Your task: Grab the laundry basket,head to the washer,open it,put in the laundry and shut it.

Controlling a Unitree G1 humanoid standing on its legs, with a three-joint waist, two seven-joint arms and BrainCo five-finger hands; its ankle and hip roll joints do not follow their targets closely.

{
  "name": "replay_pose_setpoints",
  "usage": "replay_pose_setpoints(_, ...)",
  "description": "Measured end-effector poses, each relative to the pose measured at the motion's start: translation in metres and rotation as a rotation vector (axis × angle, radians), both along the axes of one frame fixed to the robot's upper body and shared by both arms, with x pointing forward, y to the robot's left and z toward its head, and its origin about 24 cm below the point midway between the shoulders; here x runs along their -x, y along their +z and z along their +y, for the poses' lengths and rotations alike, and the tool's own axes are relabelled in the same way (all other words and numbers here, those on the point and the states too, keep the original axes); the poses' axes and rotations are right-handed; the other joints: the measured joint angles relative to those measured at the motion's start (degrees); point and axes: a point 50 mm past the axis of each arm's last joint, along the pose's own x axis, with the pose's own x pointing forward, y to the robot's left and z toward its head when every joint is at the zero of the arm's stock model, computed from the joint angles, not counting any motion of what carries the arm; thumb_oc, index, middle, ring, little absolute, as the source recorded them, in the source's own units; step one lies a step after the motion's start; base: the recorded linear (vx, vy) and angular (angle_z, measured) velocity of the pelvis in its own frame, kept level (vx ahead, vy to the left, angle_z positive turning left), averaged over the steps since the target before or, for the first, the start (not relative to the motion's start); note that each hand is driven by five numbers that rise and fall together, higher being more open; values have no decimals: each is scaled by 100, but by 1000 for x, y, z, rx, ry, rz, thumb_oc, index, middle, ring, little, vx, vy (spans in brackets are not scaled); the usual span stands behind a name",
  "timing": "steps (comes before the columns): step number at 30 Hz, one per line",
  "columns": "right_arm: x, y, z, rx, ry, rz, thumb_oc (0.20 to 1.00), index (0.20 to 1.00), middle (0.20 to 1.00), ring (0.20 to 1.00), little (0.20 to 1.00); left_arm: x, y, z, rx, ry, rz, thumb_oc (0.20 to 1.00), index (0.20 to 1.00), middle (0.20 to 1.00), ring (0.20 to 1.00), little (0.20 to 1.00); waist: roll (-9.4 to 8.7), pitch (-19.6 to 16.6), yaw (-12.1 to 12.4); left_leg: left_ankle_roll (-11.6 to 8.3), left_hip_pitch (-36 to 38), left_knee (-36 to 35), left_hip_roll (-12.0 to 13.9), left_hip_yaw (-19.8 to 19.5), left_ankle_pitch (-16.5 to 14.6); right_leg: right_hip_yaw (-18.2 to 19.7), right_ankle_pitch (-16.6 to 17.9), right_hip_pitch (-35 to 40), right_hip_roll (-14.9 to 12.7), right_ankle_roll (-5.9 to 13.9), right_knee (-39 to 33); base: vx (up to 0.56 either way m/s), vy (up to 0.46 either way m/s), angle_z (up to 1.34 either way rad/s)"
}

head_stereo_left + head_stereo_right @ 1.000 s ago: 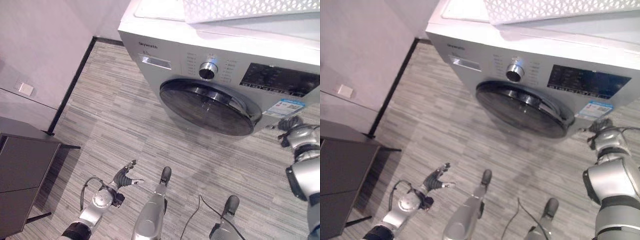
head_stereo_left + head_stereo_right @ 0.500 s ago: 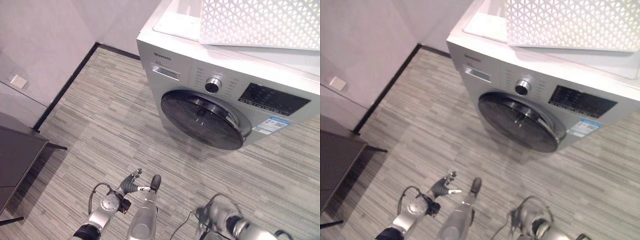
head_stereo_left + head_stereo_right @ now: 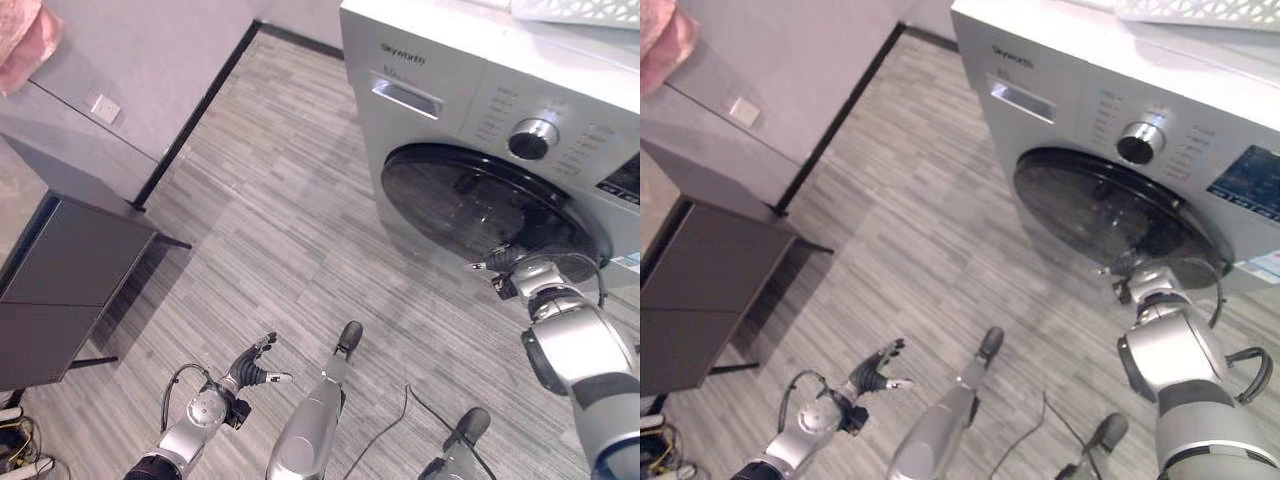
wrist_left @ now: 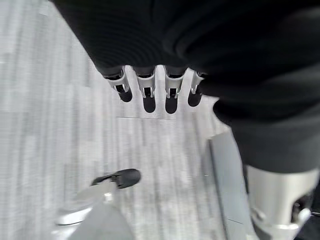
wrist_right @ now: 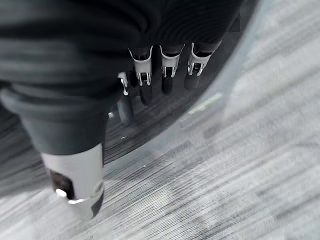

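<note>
Standing at right, the silver washer [image 3: 470, 120] kept its dark round door [image 3: 480, 205] closed, the white laundry basket [image 3: 580, 10] resting on top; a dark cabinet [image 3: 60, 290] sat at left. The right hand [image 3: 515, 268] reached the door's lower rim with fingers straight; the left hand [image 3: 250, 370] hung open above the floor.

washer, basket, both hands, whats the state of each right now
washer door: closed, dark glass flush with the front
laundry basket: resting on top of the washer, held by neither hand
right hand: open, fingers straight, at the lower edge of the door
left hand: open, fingers relaxed, low over the floor, holding nothing
</note>
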Motion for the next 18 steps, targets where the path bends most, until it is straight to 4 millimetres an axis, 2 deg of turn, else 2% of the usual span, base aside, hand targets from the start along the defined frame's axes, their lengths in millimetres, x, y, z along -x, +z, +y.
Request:
replay_pose_setpoints(4,0,1,-1,-49,-40,-49,1000,1000,1000,1000,1000,-11,8,-1,-5,6,-43,1000,1000,1000,1000,1000,-45,166,-73,0,-28,16,-5,30,-1,28,1,-39,-4,6,1,21,9,-2)
replay_pose_setpoints(8,-2,-11,12,-86,-34,-88,1000,1000,1000,1000,1000,-24,15,0,31,61,-76,1000,1000,1000,1000,1000,-316,480,-243,6,271,13,27,218,-20,150,11,155,-10,8,2,46,-12,-13)
replay_pose_setpoints(9,1,-29,23,-56,8,-46,1000,1000,1000,1000,1000,-24,14,1,42,79,-76,1000,1000,1000,1000,1000,-393,537,-313,5,509,-11,42,278,-55,187,-11,351,-12,3,2,57,-45,-18)
replay_pose_setpoints(11,6,-44,31,-52,45,-11,1000,1000,1000,1000,1000,-23,14,2,57,91,-74,1000,1000,1000,1000,1000,-446,562,-353,15,794,-19,50,334,-86,211,-53,619,-12,-23,-5,69,-32,-11)
replay_pose_setpoints(13,23,-78,44,-34,105,70,1000,1000,1000,1000,1000,-22,13,0,110,135,-79,1000,1000,1000,1000,1000,-446,562,-396,-10,1112,-16,86,351,-155,217,-100,912,11,-2,0,85,-38,-8)
replay_pose_setpoints(14,38,-103,53,-38,136,141,1000,1000,1000,1000,1000,-18,10,1,120,143,-78,1000,1000,1000,1000,1000,-487,519,-437,0,1310,-13,105,358,-229,220,-205,1111,25,-50,-43,85,-32,-6)
replay_pose_setpoints(15,48,-119,62,-59,149,184,1000,1000,1000,1000,1000,-14,7,2,117,150,-65,1000,1000,1000,1000,1000,-516,447,-460,4,1362,-17,123,372,-264,228,-226,1145,36,-58,-47,100,-64,-8)
replay_pose_setpoints(17,100,-174,84,-118,182,354,1000,1000,1000,1000,1000,1,-11,12,108,223,11,1000,1000,1000,1000,1000,-634,250,-602,7,1518,-7,170,456,-339,290,-244,1255,65,-82,-15,67,-43,-16)
replay_pose_setpoints(18,125,-194,91,-135,191,429,1000,1000,1000,1000,1000,8,-18,16,101,248,43,1000,1000,1000,1000,1000,-676,220,-623,10,1659,-17,176,506,-352,347,-256,1356,60,-90,-3,77,-28,-21)
